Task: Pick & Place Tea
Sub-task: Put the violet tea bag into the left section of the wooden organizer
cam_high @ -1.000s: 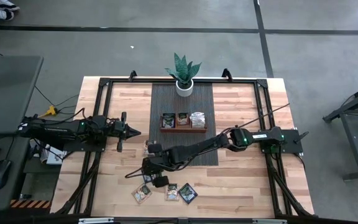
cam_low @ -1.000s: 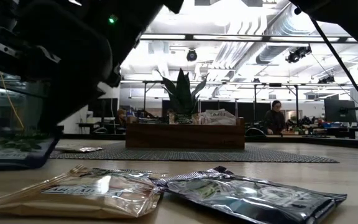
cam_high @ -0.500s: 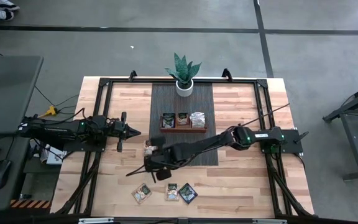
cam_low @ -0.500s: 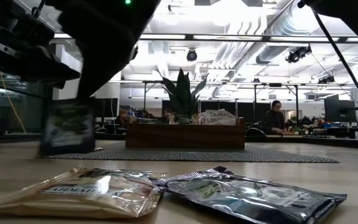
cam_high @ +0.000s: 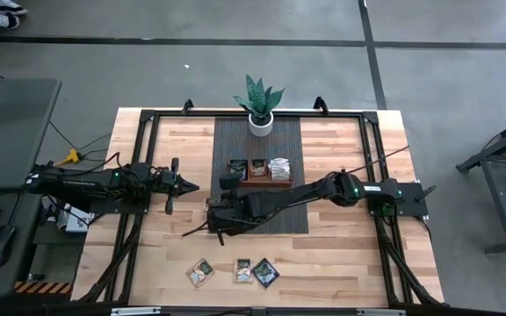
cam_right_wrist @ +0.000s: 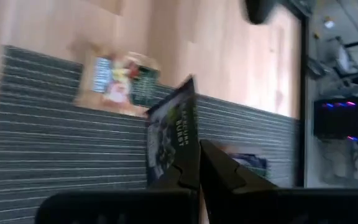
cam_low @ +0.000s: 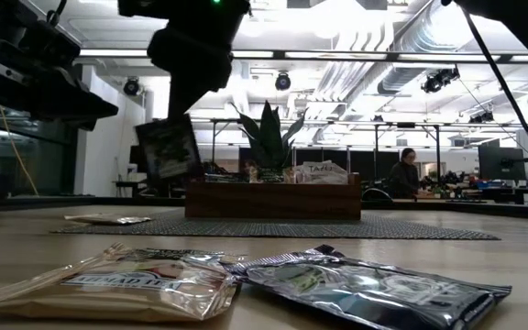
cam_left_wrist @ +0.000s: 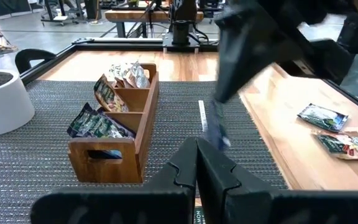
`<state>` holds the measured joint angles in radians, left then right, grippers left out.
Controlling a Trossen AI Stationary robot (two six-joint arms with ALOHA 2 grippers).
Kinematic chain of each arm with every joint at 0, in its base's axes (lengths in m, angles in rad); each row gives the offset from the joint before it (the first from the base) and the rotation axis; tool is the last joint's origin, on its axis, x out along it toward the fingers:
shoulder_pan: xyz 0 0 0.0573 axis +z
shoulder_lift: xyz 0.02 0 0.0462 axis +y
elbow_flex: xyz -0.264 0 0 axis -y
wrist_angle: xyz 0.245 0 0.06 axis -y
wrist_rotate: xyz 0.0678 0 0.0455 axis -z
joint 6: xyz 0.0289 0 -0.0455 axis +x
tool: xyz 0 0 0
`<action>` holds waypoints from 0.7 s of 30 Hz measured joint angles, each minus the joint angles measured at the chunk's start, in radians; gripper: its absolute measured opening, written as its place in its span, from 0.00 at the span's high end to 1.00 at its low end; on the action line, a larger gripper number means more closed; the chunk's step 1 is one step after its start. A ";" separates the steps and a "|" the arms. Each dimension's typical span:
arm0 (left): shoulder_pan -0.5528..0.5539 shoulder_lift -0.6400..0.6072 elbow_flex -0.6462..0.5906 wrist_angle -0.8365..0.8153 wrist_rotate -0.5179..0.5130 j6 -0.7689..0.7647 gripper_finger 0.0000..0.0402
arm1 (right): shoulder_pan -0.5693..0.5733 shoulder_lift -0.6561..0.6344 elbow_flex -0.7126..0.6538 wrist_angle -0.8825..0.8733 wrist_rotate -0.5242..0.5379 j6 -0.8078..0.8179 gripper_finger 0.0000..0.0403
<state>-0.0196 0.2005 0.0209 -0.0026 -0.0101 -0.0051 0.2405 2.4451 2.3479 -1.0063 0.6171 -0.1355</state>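
Note:
My right gripper (cam_high: 219, 225) hangs above the dark mat's left part, in front of the wooden tray (cam_high: 259, 181), and is shut on a dark tea packet (cam_low: 167, 148), also seen in the right wrist view (cam_right_wrist: 169, 134). Three packets (cam_high: 243, 270) lie flat in a row near the table's near edge. An orange-and-white packet (cam_high: 209, 206) lies on the mat's left edge. The tray's compartments hold more packets (cam_left_wrist: 107, 99), standing on edge. My left gripper (cam_high: 189, 186) waits shut, left of the mat (cam_left_wrist: 196, 163). My right gripper pinches the dark packet between its two fingers by its upper edge (cam_low: 169, 123), coming from above. The packet is lifted clear of the table and hangs tilted below the fingers (cam_right_wrist: 188, 163).
A potted green plant (cam_high: 259, 104) stands at the mat's far end, behind the tray. A black frame (cam_high: 148, 118) runs along the table's edges. In the low view, two packets (cam_low: 117, 282) lie close to the camera. A person (cam_low: 405, 174) stands far off in the room.
My right gripper, shut on the dark packet the whole time, has risen from beside the near row and travelled toward the far edge, over the mat toward the tray. The packet went from low above the table to hanging high and clear.

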 joint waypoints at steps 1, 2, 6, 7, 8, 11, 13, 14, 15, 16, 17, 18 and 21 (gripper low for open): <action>0.000 0.000 0.000 0.000 0.000 0.000 1.00 | -0.005 -0.007 0.000 -0.008 0.016 0.001 1.00; 0.000 0.000 0.000 0.000 0.000 0.000 1.00 | -0.008 -0.015 -0.001 -0.025 0.021 0.006 1.00; 0.000 0.000 0.000 0.000 0.000 0.000 1.00 | -0.031 -0.043 -0.009 -0.073 0.046 0.039 1.00; 0.000 0.000 0.000 0.000 0.000 0.000 1.00 | -0.035 -0.050 -0.009 -0.083 0.059 0.047 1.00; 0.000 0.000 0.000 0.000 0.000 0.000 1.00 | -0.039 -0.056 -0.009 -0.098 0.070 0.051 1.00; 0.000 0.000 0.000 0.000 0.000 0.000 1.00 | -0.048 -0.080 -0.009 -0.113 0.115 0.056 1.00; 0.000 0.000 0.000 0.000 0.000 0.000 1.00 | -0.053 -0.092 -0.008 -0.120 0.132 0.058 1.00; 0.000 0.000 0.000 0.000 0.000 0.000 1.00 | -0.055 -0.097 -0.008 -0.126 0.136 0.065 1.00; 0.000 0.000 0.000 0.000 0.000 0.000 1.00 | -0.057 -0.098 -0.008 -0.138 0.137 0.072 1.00; 0.000 0.000 0.000 0.000 0.000 0.000 1.00 | -0.058 -0.098 -0.008 -0.145 0.144 0.075 1.00; 0.000 0.000 0.000 0.000 0.000 0.000 1.00 | -0.059 -0.098 -0.008 -0.153 0.155 0.078 1.00; 0.000 0.000 0.000 0.000 0.000 0.000 1.00 | -0.061 -0.098 -0.008 -0.159 0.162 0.079 1.00; 0.000 0.000 0.000 0.000 0.000 0.000 1.00 | -0.067 -0.098 -0.008 -0.160 0.159 0.079 1.00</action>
<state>-0.0198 0.2008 0.0209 -0.0025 -0.0105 -0.0051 0.1734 2.3466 2.3397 -1.1661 0.7760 -0.0560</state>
